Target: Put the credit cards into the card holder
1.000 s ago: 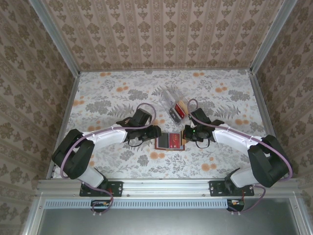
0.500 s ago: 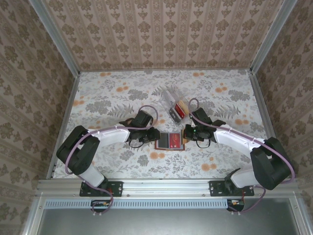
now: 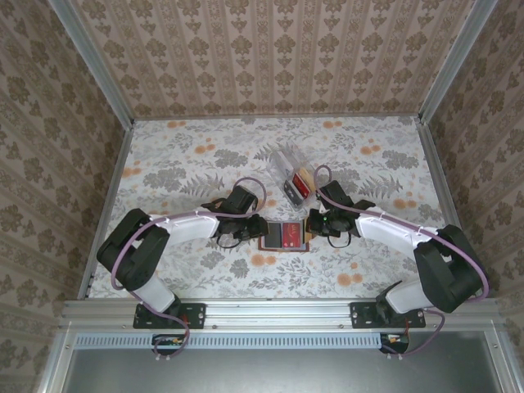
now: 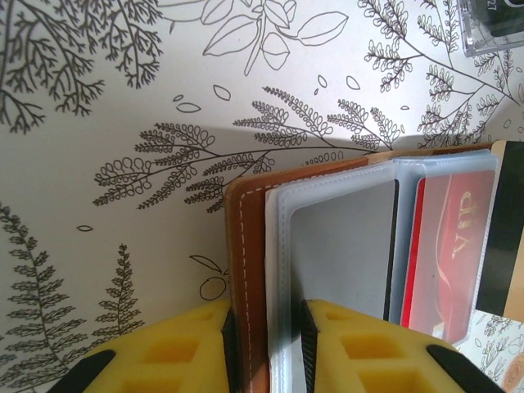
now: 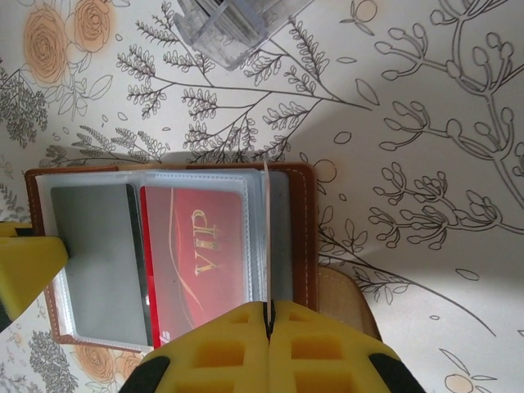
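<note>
Partway done, by the look of it: dark grey card (image 5: 90,262) and red card (image 5: 196,262) sleeved in the card holder (image 4: 246,246), open flat on the desk (image 3: 180,164) between the two arms. More credit cards (image 3: 301,183) left in a clear case (image 3: 282,168) just beyond it. At left, left gripper (image 4: 264,319) stretched in low, clamped on the holder's leather edge and outer sleeve. At right, right gripper (image 5: 268,311) likewise low, clenched tight on a thin leaf (image 5: 266,229) standing on edge — sleeve or card, hard to tell.
</note>
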You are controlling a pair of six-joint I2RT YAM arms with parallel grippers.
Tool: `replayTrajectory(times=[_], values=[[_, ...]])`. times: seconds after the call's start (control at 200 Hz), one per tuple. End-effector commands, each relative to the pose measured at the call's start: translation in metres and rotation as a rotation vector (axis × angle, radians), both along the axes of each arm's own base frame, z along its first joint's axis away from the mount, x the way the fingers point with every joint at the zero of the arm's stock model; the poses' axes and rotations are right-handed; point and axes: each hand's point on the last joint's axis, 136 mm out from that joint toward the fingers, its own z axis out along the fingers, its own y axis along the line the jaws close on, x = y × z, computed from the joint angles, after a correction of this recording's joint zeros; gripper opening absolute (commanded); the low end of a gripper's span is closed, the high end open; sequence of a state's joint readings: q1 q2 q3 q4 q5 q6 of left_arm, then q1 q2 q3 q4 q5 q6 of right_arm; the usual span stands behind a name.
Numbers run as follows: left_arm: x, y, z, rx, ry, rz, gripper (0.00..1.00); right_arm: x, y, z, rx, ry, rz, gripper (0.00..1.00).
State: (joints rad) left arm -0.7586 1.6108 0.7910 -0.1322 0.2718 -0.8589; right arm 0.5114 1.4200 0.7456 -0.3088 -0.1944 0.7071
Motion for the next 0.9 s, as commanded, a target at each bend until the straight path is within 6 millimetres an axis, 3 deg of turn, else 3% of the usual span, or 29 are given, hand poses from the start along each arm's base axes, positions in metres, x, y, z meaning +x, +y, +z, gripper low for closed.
replayTrajectory(times=[0.0,0.135,0.385,0.65,0.675,0.895], values=[[0.002,-0.007,0.005,-0.006,-0.013,-0.03,0.27,0.001,0.009,0.016,0.044,-0.012,0.014,0.05],[0.002,-0.009,0.005,-0.009,-0.017,-0.031,0.27,0.005,0.012,0.043,0.083,-0.073,0.019,0.06],[0.003,-0.012,0.011,-0.025,-0.035,-0.028,0.27,0.008,0.03,0.059,0.193,-0.085,0.04,0.07],[0.006,-0.008,0.018,-0.031,-0.073,-0.002,0.27,0.015,0.052,0.063,0.264,-0.077,0.055,0.07],[0.006,-0.007,0.018,-0.029,-0.076,0.002,0.27,0.015,0.052,0.053,0.245,-0.053,0.052,0.07],[0.006,-0.001,0.02,-0.016,-0.087,0.019,0.28,0.013,0.057,0.043,0.247,-0.021,0.063,0.07]])
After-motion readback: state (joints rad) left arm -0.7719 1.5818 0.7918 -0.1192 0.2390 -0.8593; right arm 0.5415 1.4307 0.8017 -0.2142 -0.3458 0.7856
